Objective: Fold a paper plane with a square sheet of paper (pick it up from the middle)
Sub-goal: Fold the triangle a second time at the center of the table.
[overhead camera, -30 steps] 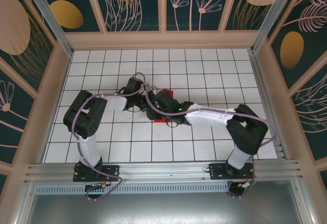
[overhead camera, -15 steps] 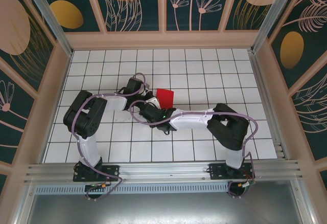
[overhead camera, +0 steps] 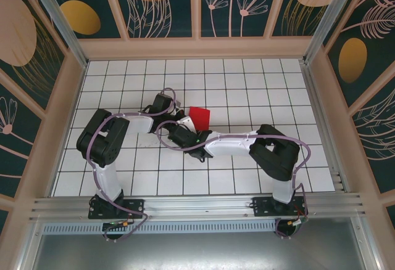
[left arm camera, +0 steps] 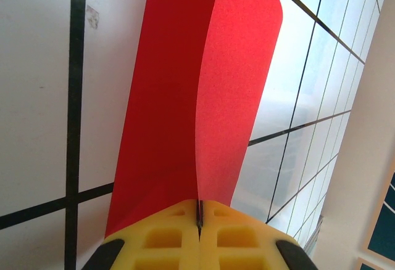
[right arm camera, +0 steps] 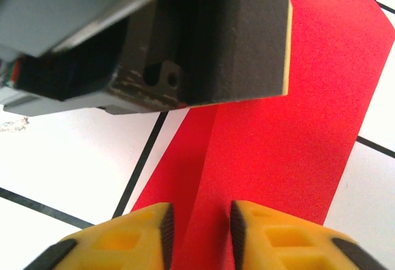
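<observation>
The square sheet of paper (overhead camera: 199, 118) is bright red and folded along a centre crease, lying on the white grid table. In the left wrist view the red paper (left arm camera: 179, 97) rises in two flaps, with my left gripper (left arm camera: 199, 211) shut on its folded edge. My left gripper (overhead camera: 185, 121) sits at the paper's left side. The right gripper (right arm camera: 200, 220) straddles the raised crease of the sheet (right arm camera: 278, 128) with its jaws a small gap apart, open. My right gripper (overhead camera: 187, 133) is just in front of the left one. A paper plane is out of view.
The left gripper's dark body (right arm camera: 203, 42) hangs close above the right fingers. The white grid table (overhead camera: 259, 85) is ringed by wooden walls (overhead camera: 197, 48). The right arm's elbow (overhead camera: 271, 150) sits at the front right.
The right arm has swung left and pulled its elbow back, uncovering the red paper beside the left gripper. Its jaws have since narrowed around the crease. The left gripper stayed shut.
</observation>
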